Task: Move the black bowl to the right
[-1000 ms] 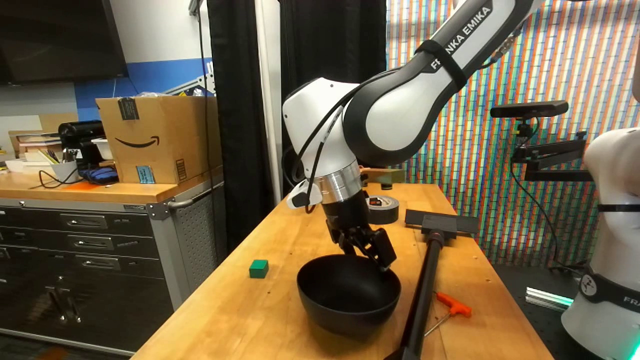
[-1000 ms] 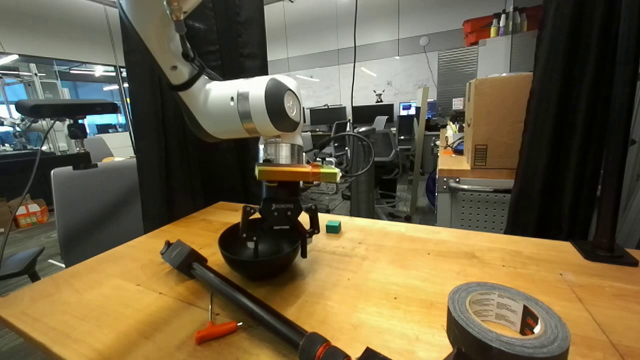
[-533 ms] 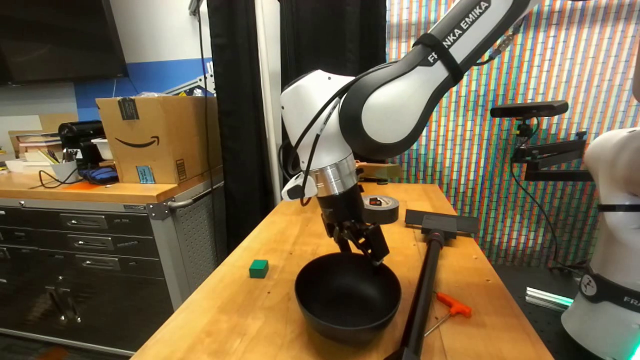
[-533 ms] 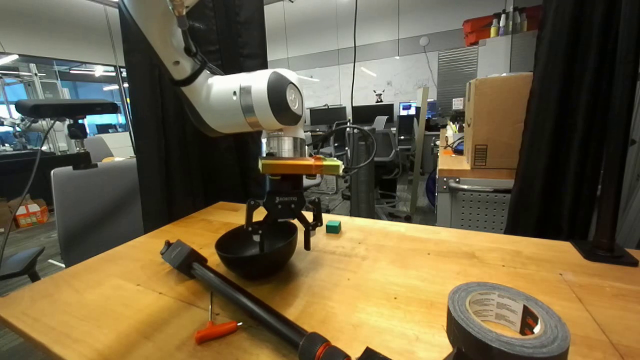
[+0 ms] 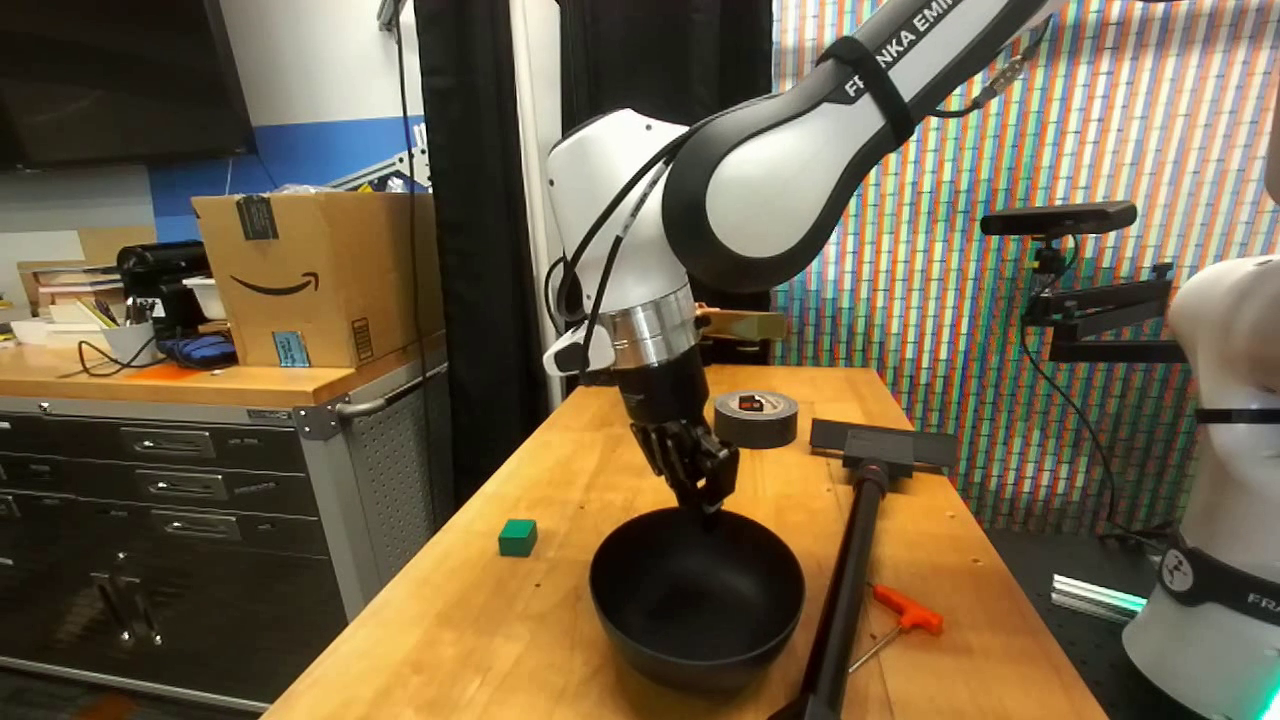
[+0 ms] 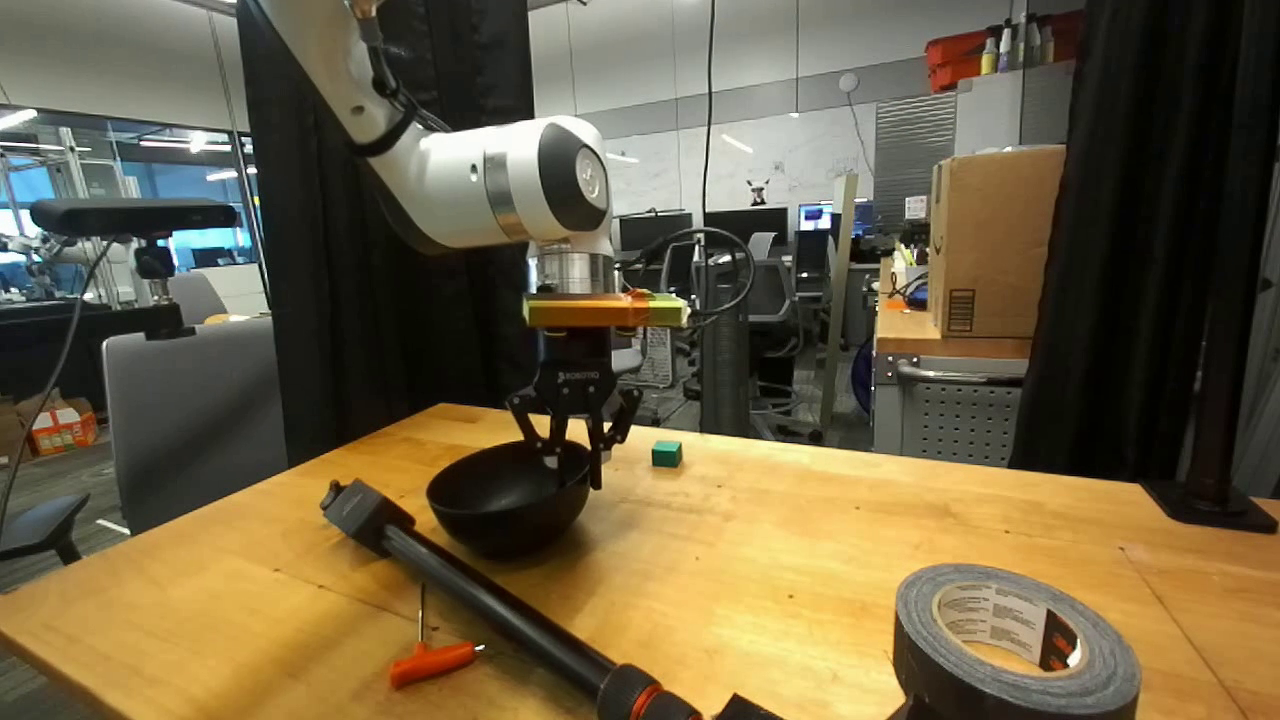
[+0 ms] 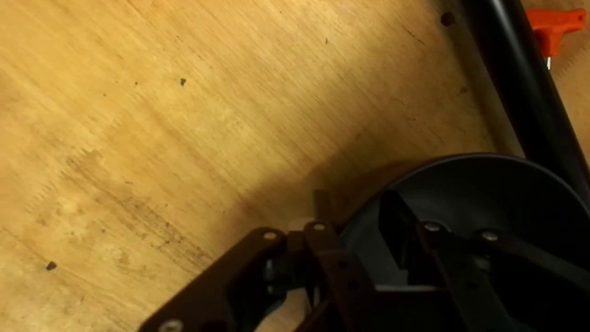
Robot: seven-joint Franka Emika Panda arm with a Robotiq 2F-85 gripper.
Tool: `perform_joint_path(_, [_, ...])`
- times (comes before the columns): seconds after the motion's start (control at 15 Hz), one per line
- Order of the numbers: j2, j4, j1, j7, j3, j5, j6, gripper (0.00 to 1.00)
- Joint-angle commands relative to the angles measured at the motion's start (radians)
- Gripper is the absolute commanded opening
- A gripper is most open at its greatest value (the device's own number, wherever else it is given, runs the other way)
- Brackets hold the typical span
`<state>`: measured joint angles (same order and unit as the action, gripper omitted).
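Observation:
The black bowl (image 5: 690, 600) stands on the wooden table, seen in both exterior views. In an exterior view my gripper (image 6: 574, 473) is at the rim of the bowl (image 6: 505, 518), one finger over the inside and one beyond the outer wall. The wrist view shows the bowl (image 7: 479, 193) at lower right, with my gripper (image 7: 356, 200) astride its edge. A gap remains between the fingers, so the jaws stand partly open. Whether either finger touches the wall, I cannot tell. Much of the bowl is cut off or covered by the gripper in the wrist view.
Close beside the bowl lies a long black pole (image 5: 852, 580). Past it is an orange-handled hex key (image 5: 906, 608). A green block (image 5: 517, 537) sits across from these. Farther along the table are a roll of tape (image 5: 757, 424) and the pole's flat black end (image 5: 885, 446).
My gripper has risen, and its fingers have come partway together, from wide apart to a narrower gap. The bowl has shifted very slightly.

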<state>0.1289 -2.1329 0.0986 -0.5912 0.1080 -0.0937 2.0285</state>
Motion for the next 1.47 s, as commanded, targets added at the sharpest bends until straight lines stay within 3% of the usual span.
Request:
perform_joint_path(0.0, [-0.011, 0.013, -0.010, 0.009, 0.002, -0.012, -0.014, 0.05])
perform_joint_path(0.07, [-0.008, 0.014, -0.011, 0.010, 0.001, -0.013, -0.012, 0.00])
perform_joint_path(0.8, [-0.033, -0.015, -0.053, -0.002, -0.034, -0.043, 0.008, 0.01])
perform_joint_path(1.4, [0.007, 0.076, -0.128, 0.001, -0.110, -0.101, 0.002, 0.01])
